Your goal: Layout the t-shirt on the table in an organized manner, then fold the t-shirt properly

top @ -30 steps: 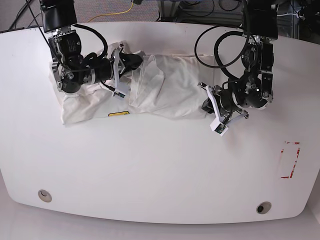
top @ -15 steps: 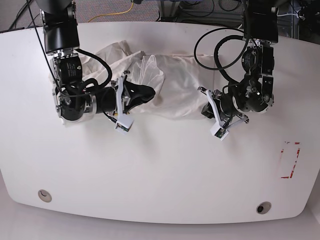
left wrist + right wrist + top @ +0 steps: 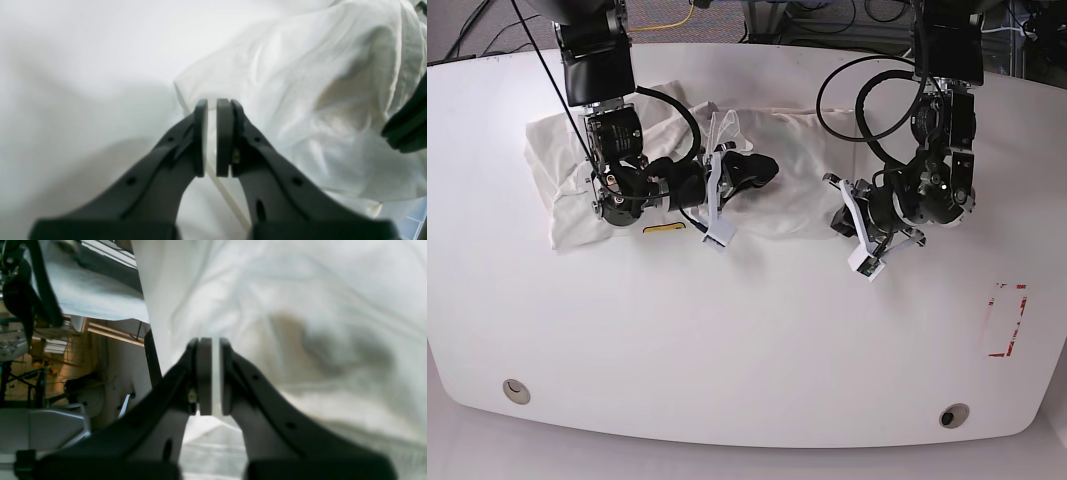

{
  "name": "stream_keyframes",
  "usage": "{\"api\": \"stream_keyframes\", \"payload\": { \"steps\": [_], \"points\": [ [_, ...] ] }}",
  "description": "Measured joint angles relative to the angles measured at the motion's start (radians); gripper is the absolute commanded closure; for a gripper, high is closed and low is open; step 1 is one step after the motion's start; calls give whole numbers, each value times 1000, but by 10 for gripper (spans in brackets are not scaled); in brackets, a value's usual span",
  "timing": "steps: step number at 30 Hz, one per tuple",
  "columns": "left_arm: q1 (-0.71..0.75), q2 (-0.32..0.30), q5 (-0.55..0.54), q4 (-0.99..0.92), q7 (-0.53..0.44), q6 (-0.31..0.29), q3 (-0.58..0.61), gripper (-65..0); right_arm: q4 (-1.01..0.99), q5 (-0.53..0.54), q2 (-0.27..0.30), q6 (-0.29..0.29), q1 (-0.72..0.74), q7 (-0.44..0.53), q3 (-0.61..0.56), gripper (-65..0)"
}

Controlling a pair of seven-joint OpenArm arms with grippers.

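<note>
The t-shirt [image 3: 787,170] lies on the table under both hands, neither of them pinching it.

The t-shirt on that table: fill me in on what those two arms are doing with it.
The white t-shirt lies bunched along the far side of the white table, not yet spread flat. The right hand is shut on nothing and moves above the heap. The left hand is shut on nothing at the shirt's other end, raised above the tabletop. No folding has begun.
</note>
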Motion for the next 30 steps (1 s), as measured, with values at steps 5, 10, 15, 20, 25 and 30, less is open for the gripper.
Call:
{"api": "stream_keyframes", "payload": {
  "steps": [5, 10, 15, 20, 25, 30],
  "points": [
    [0, -2, 0, 0, 0, 0, 0, -31, -4, -92, 12, 0, -25, 0, 0, -41],
    [0, -18, 0, 0, 0, 0, 0, -31, -4, -125, 67, 0, -47, 13, -2, -41],
    [0, -17, 0, -2, 0, 0, 0, -31, 33, -125, 152, 1, -68, 34, 2, -41],
    [0, -17, 0, -2, 0, 0, 0, -31, 108, -134, 218, 3, -73, 29, 3, -41],
    [0, -18, 0, -2, 0, 0, 5, -31, 191, -140, 262, 3, -70, 30, 3, -41],
    [2, 6, -4, -1, 1, -95, 16, -31, 271, -140, 289, 4, -70, 29, 4, -41]
  ]
}}
